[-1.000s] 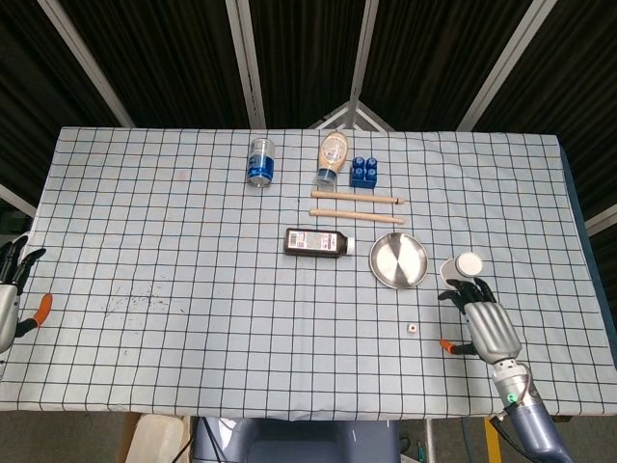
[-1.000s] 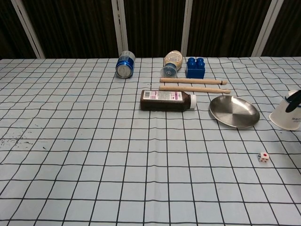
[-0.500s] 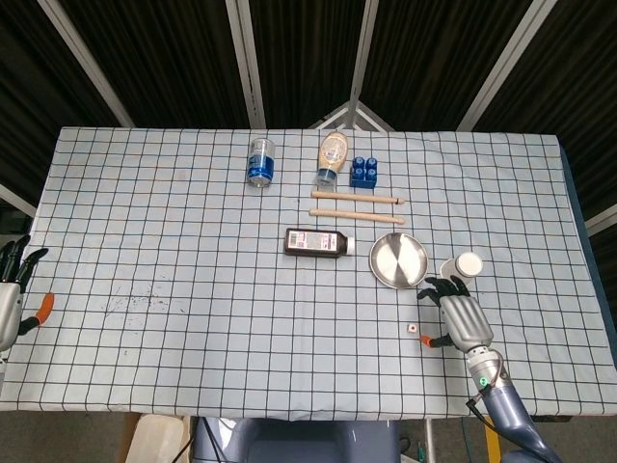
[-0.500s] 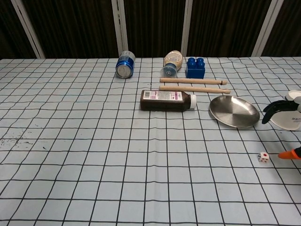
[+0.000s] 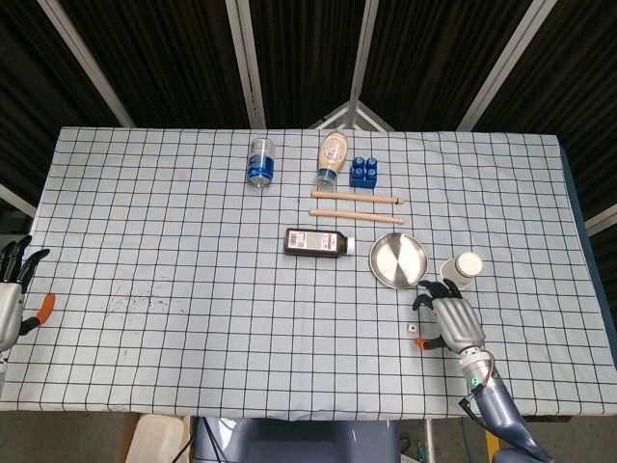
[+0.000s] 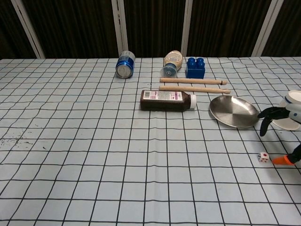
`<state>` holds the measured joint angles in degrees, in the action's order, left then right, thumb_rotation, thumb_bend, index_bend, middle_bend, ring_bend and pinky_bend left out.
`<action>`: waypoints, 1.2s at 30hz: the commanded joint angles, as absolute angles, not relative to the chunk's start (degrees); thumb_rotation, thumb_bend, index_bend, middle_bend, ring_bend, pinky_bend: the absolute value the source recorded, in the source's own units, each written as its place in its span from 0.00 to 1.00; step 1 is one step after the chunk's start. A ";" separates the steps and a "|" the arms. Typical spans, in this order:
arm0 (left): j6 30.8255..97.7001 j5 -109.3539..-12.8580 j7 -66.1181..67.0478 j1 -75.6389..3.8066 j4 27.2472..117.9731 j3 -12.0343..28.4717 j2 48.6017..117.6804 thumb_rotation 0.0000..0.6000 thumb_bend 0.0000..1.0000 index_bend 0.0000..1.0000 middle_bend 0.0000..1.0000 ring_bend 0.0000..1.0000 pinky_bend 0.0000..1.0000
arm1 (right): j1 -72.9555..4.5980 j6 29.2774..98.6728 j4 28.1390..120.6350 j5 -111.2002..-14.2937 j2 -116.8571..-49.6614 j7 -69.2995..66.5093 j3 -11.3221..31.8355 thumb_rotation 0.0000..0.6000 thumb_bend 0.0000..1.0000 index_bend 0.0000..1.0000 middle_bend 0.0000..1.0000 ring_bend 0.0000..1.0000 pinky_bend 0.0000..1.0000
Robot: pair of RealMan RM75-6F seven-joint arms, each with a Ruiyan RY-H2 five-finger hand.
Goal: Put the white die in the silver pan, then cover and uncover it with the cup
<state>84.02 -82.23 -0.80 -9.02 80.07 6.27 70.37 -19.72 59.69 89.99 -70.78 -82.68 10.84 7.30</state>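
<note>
The small white die (image 5: 410, 329) (image 6: 263, 157) lies on the checked cloth in front of the silver pan (image 5: 398, 259) (image 6: 233, 111). Just to the right of the die hovers my right hand (image 5: 449, 320) (image 6: 281, 136), fingers spread and empty, its orange thumb tip close to the die without touching it. A white cup (image 5: 462, 268) (image 6: 291, 115) stands upside down to the right of the pan, partly behind the hand in the chest view. At the far left table edge my left hand (image 5: 12, 294) holds nothing, fingers apart.
A dark brown bottle (image 5: 318, 242) lies left of the pan. Two wooden sticks (image 5: 356, 198) lie behind the pan. Further back are a blue can (image 5: 261, 161), a tan squeeze bottle (image 5: 331, 158) and a blue block (image 5: 363, 171).
My right hand has moved left from beside the cup to just right of the die. The die, cup and pan have stayed put.
</note>
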 commanded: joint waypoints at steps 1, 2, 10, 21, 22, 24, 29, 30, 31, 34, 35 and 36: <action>84.06 -82.12 -0.81 -8.98 80.06 6.33 70.35 1.00 0.55 0.16 0.00 0.00 0.10 | -19.68 59.66 89.33 -70.69 -83.25 10.30 6.94 1.00 0.07 0.46 0.17 0.14 0.00; 84.00 -82.06 -0.82 -9.00 80.03 6.34 70.35 1.00 0.55 0.16 0.00 0.00 0.10 | -19.69 59.70 89.07 -70.77 -83.46 10.15 6.81 1.00 0.07 0.46 0.17 0.14 0.00; 83.81 -82.07 -0.65 -9.11 80.02 6.28 70.42 1.00 0.55 0.16 0.00 0.00 0.10 | -20.16 59.52 87.01 -70.92 -85.10 9.45 6.36 1.00 0.13 0.47 0.17 0.14 0.00; 83.62 -81.99 -0.22 -9.22 79.90 6.24 70.62 1.00 0.55 0.17 0.00 0.00 0.10 | -20.40 59.54 85.47 -70.68 -85.69 8.68 6.07 1.00 0.22 0.51 0.17 0.15 0.00; 83.62 -81.95 -0.15 -9.23 79.90 6.26 70.65 1.00 0.55 0.17 0.00 0.00 0.10 | -20.44 59.53 85.31 -70.67 -85.71 8.61 6.02 1.00 0.22 0.51 0.17 0.15 0.00; 83.60 -81.89 -0.07 -9.23 79.89 6.27 70.68 1.00 0.55 0.17 0.00 0.00 0.10 | -20.49 59.53 85.18 -70.66 -85.75 8.52 6.01 1.00 0.24 0.52 0.17 0.15 0.00; 83.44 -81.85 0.19 -9.29 79.87 6.21 70.76 1.00 0.55 0.17 0.00 0.00 0.10 | -20.64 59.57 84.84 -70.66 -85.86 8.24 6.00 1.00 0.25 0.53 0.18 0.15 0.00; 83.40 -81.83 0.25 -9.32 79.86 6.22 70.79 1.00 0.55 0.17 0.00 0.00 0.10 | -20.66 59.59 84.80 -70.65 -85.89 8.19 6.00 1.00 0.25 0.53 0.18 0.15 0.00; 83.37 -81.81 0.28 -9.33 79.85 6.22 70.80 1.00 0.55 0.17 0.00 0.00 0.10 | -20.67 59.61 84.78 -70.64 -85.91 8.16 6.00 1.00 0.25 0.53 0.18 0.15 0.00; 83.31 -81.73 0.36 -9.36 79.83 6.24 70.84 1.00 0.55 0.17 0.00 0.00 0.10 | -20.74 59.54 84.69 -70.56 -85.99 8.12 5.94 1.00 0.25 0.53 0.18 0.15 0.00; 83.31 -81.71 0.38 -9.36 79.84 6.25 70.84 1.00 0.55 0.17 0.00 0.00 0.10 | -20.76 59.51 84.67 -70.55 -86.02 8.13 5.93 1.00 0.25 0.53 0.18 0.15 0.00; 83.31 -81.68 0.40 -9.36 79.83 6.26 70.84 1.00 0.55 0.18 0.00 0.00 0.10 | -20.81 59.50 84.65 -70.54 -86.07 8.15 5.91 1.00 0.25 0.53 0.18 0.15 0.00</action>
<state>83.31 -81.67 0.40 -9.36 79.83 6.26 70.84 -20.80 59.51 84.65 -70.54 -86.06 8.15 5.91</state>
